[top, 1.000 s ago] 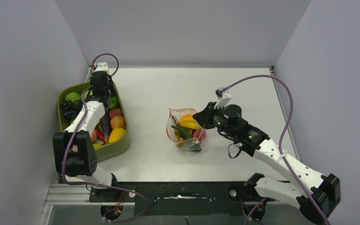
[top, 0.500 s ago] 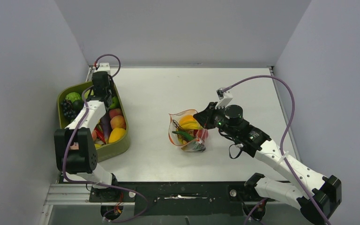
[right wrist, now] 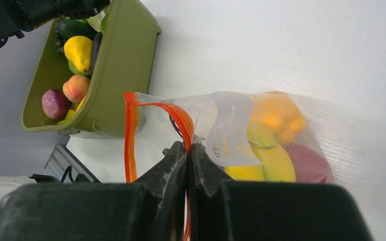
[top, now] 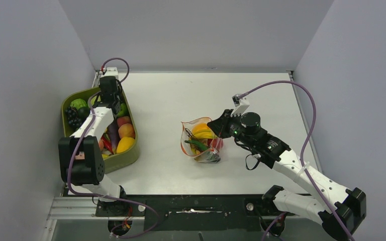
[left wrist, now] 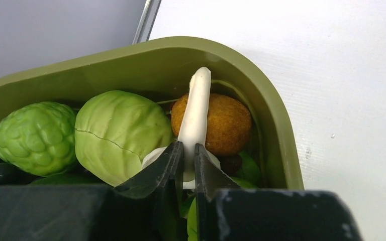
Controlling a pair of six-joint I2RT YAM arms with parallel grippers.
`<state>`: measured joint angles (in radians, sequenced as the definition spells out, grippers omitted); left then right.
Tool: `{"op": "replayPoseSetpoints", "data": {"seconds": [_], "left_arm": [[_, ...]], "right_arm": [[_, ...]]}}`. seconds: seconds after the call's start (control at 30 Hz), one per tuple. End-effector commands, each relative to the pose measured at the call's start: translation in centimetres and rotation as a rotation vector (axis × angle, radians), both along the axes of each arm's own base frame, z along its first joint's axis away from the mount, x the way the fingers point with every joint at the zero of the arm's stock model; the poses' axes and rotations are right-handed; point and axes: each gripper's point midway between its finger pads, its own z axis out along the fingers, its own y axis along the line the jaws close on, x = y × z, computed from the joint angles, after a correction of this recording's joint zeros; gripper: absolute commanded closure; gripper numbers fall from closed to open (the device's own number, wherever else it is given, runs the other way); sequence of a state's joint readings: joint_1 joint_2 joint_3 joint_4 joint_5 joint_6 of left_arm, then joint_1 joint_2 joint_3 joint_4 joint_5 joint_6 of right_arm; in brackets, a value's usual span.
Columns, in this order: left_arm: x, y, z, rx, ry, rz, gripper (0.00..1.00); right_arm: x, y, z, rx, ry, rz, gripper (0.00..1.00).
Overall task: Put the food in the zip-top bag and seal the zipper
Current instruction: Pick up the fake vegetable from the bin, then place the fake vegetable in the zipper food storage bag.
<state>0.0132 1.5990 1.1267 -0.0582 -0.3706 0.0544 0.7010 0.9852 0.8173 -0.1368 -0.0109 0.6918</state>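
My left gripper [left wrist: 186, 150] is down in the olive tray [left wrist: 276, 125], shut on the white stalk [left wrist: 197, 110] of a food piece. The stalk stands between a pale green cabbage [left wrist: 118, 133] and a brown-orange ball [left wrist: 228, 123]. At the table's middle, the clear zip-top bag [right wrist: 231, 130] hangs with its mouth open. My right gripper [right wrist: 187, 148] is shut on one side of its red zipper [right wrist: 130, 135]. The bag holds a yellow banana [right wrist: 269, 160], an orange piece [right wrist: 276, 113] and a red piece [right wrist: 309, 165]. From above, the bag [top: 201, 143] sits left of the right gripper [top: 213, 125].
The tray [top: 133, 150] stands at the table's left edge, against the side wall, packed with several fruits and vegetables. A bumpy green fruit [left wrist: 35, 135] lies beside the cabbage. The left arm [top: 93, 125] reaches across the tray. Grey walls close in the table on three sides.
The left jaws have shut on the white stalk in the tray. The bag has shifted slightly in the right gripper's hold. Both arms have barely moved.
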Motion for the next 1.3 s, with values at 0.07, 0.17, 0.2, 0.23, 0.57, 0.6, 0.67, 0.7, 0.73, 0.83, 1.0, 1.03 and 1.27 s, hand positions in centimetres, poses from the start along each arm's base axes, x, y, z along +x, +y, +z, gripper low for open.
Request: {"op": "replayPoseSetpoints", "data": {"seconds": [0.07,0.17,0.2,0.23,0.57,0.6,0.67,0.7,0.73,0.83,1.0,1.03,1.27], "left_arm": [[-0.3,-0.5,4.5,-0.034,-0.119,0.029,1.00],[-1.4,-0.1,4.7,-0.033,-0.125,0.060,1.00],[-1.7,0.0,4.8,-0.031,-0.130,0.067,1.00],[-2.0,0.1,4.9,-0.033,-0.134,0.072,1.00],[-4.7,-2.2,8.2,-0.047,-0.189,0.075,1.00],[-5.0,-2.6,8.6,-0.048,-0.196,0.069,1.00],[-5.6,-3.4,9.6,-0.059,-0.214,0.066,1.00],[-5.9,-3.9,10.2,-0.066,-0.224,0.054,1.00],[-6.2,-4.8,10.8,-0.082,-0.233,0.033,1.00],[-7.4,-7.2,12.8,-0.160,-0.284,-0.053,1.00],[-9.4,-10.5,15.1,-0.280,-0.338,-0.214,1.00],[-9.7,-11.2,15.4,-0.303,-0.346,-0.257,1.00],[-13.2,-16.3,17.1,-0.455,-0.413,-0.555,1.00]], "right_arm": [[0.6,0.1,4.2,0.093,-0.093,-0.018,1.00],[0.6,0.3,4.1,0.094,-0.087,-0.012,1.00],[0.6,0.4,4.0,0.094,-0.084,-0.009,1.00],[0.6,0.5,3.9,0.094,-0.080,-0.008,1.00],[0.8,0.4,3.2,0.090,-0.060,-0.021,1.00],[0.8,0.5,3.1,0.089,-0.057,-0.021,1.00],[0.9,0.5,2.8,0.087,-0.044,-0.026,1.00],[1.0,0.4,2.7,0.090,-0.038,-0.038,1.00],[1.1,0.2,2.6,0.094,-0.038,-0.055,1.00],[1.3,-0.1,2.7,0.101,-0.054,-0.071,1.00],[1.5,0.2,2.4,0.063,-0.042,-0.052,1.00],[1.6,0.2,2.2,0.057,-0.039,-0.052,1.00],[2.3,0.1,1.9,0.029,-0.032,-0.077,1.00]]}}
